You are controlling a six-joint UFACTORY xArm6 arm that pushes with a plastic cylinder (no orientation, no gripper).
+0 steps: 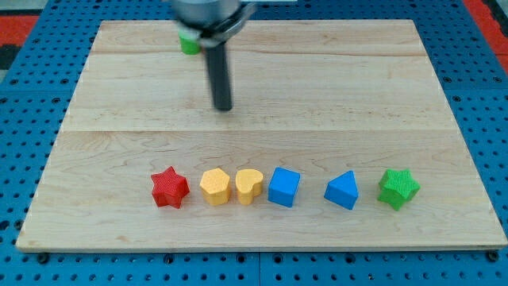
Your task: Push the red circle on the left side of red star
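Note:
The red star [170, 188] lies at the left end of a row of blocks near the view's bottom. No red circle shows anywhere in the view. My tip [224, 106] moves low over the wooden board [357, 95] above the row, up and to the right of the red star, well apart from every block. A green block [189, 44] sits near the view's top, partly hidden behind the arm, so its shape cannot be made out.
Right of the red star stand a yellow hexagon [215, 187], a yellow heart [248, 186], a blue cube [284, 187], a blue triangle [343, 191] and a green star [398, 188]. A blue pegboard [32, 111] surrounds the board.

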